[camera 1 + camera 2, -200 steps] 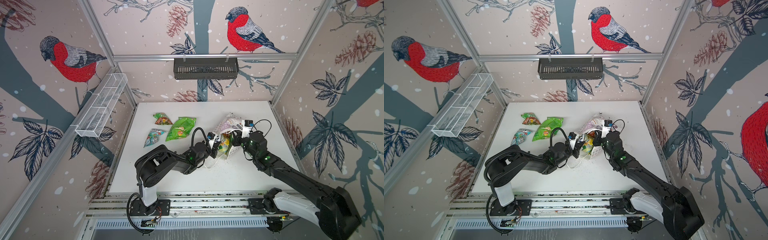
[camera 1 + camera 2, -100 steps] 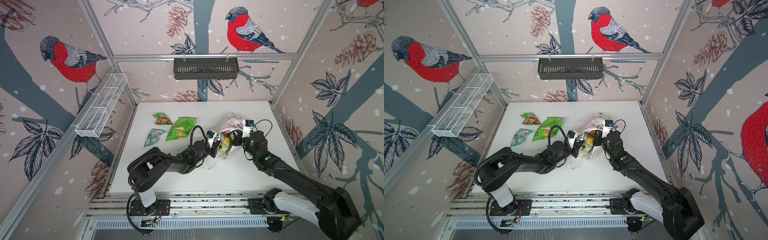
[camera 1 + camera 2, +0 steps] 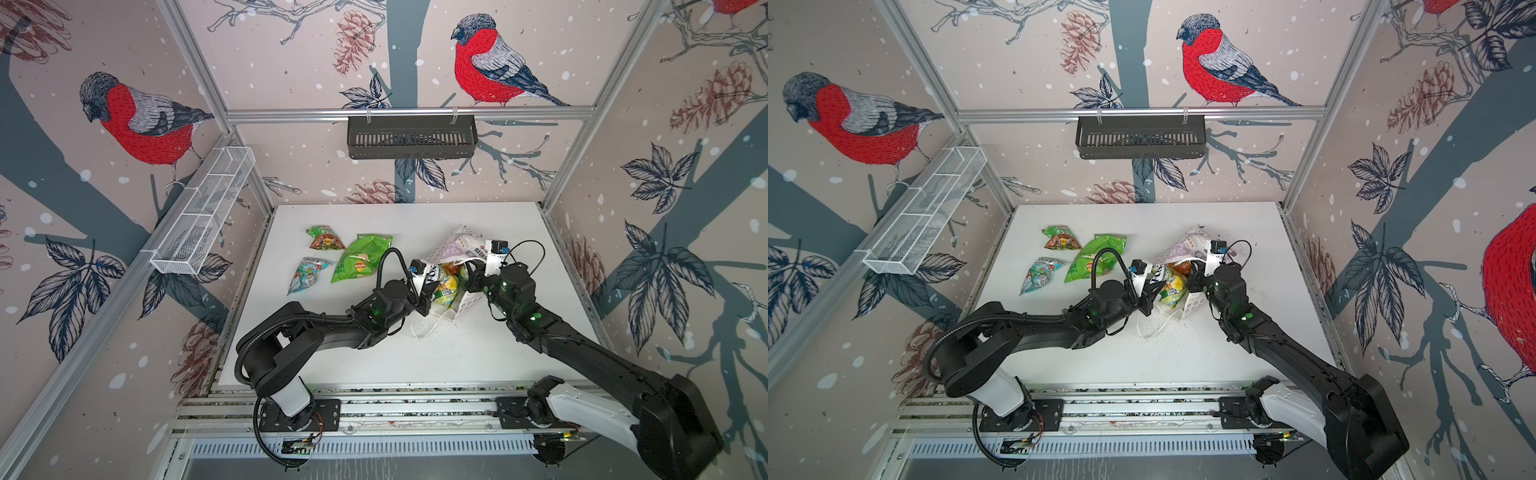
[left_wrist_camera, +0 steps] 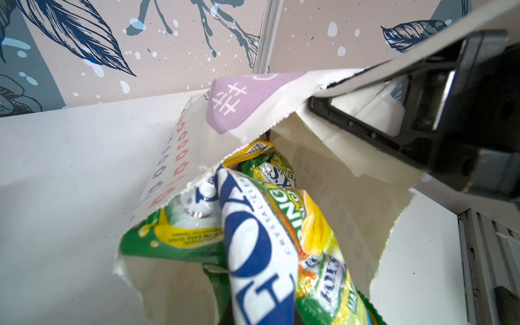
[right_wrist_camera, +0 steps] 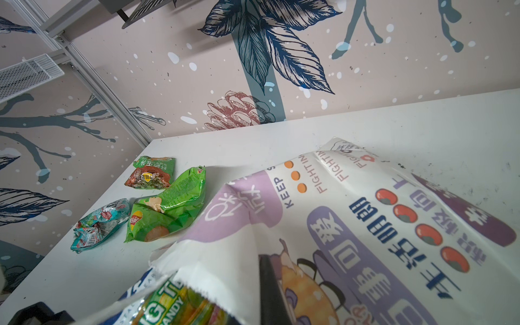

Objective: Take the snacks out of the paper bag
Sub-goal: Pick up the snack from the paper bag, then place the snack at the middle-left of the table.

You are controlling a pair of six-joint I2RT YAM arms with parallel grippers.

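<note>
Mid-extraction: right gripper (image 3: 468, 275) is clamped on the rim of the bag (image 3: 455, 249) lying on the table (image 3: 374, 353), left gripper (image 3: 424, 290) is closed on a packet (image 3: 446, 286) at its mouth, which next needs pulling clear without dragging the bag

paper bag (image 4: 247, 92) — matt paper | snacks (image 4: 259, 253) — glossy crinkled foil | table (image 3: 457, 357) smooth

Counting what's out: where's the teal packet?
In both top views the teal packet lies on the table, left of the large green packet, outside the paper bag.

Left arm (image 3: 332, 325) extended inward, jaws gripping, right arm (image 3: 582, 349) extended, jaws clamped.
</note>
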